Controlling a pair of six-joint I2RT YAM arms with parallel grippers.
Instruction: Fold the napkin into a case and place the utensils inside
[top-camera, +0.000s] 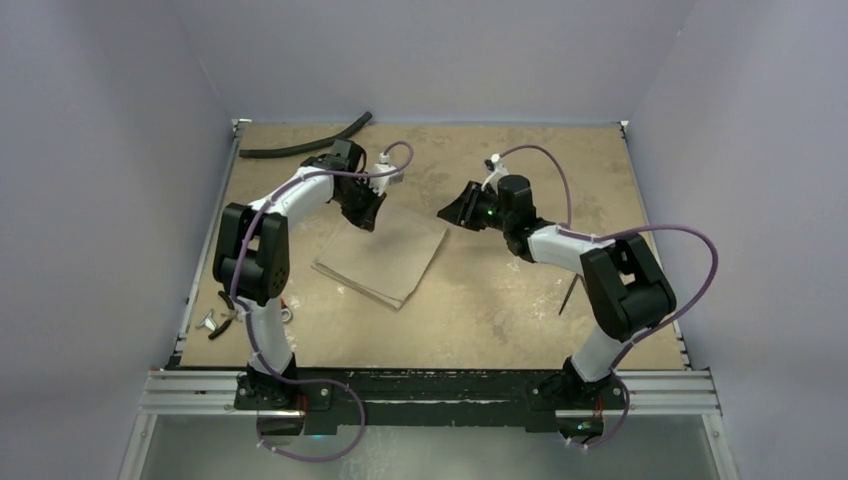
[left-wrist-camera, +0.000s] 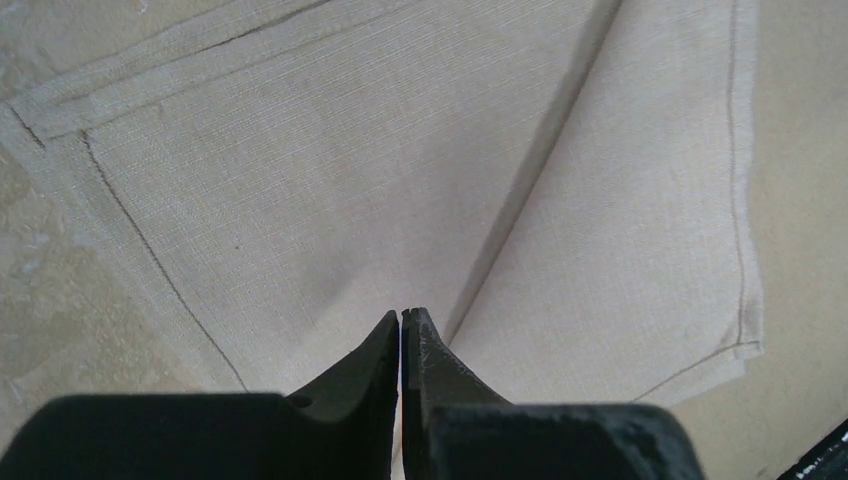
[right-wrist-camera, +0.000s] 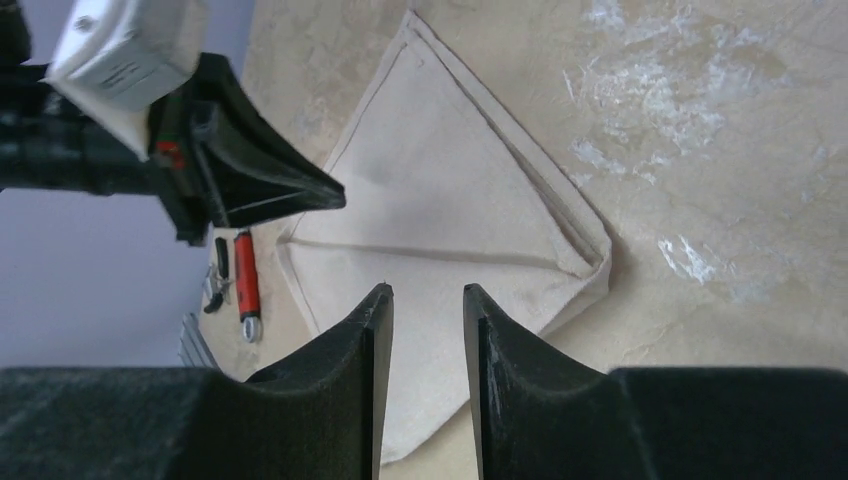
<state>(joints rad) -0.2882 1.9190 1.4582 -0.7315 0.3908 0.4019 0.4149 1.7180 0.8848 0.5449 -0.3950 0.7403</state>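
The napkin (top-camera: 385, 262) lies flat on the table, folded into a layered, tapered shape with a diagonal fold across it. It fills the left wrist view (left-wrist-camera: 330, 180) and shows in the right wrist view (right-wrist-camera: 450, 200). My left gripper (top-camera: 368, 215) hovers over the napkin's far left corner with its jaws shut on nothing (left-wrist-camera: 402, 315). My right gripper (top-camera: 448, 212) is open and empty (right-wrist-camera: 428, 292), just above the napkin's far right corner. The copper fork and the spoon cannot be made out. A thin dark stick (top-camera: 567, 297) lies by the right arm, too small to identify.
A long black hose (top-camera: 300, 148) lies along the far left edge. Small hand tools, one with a red handle (right-wrist-camera: 246, 280), lie at the table's left edge (top-camera: 225, 320). Walls close the table on three sides.
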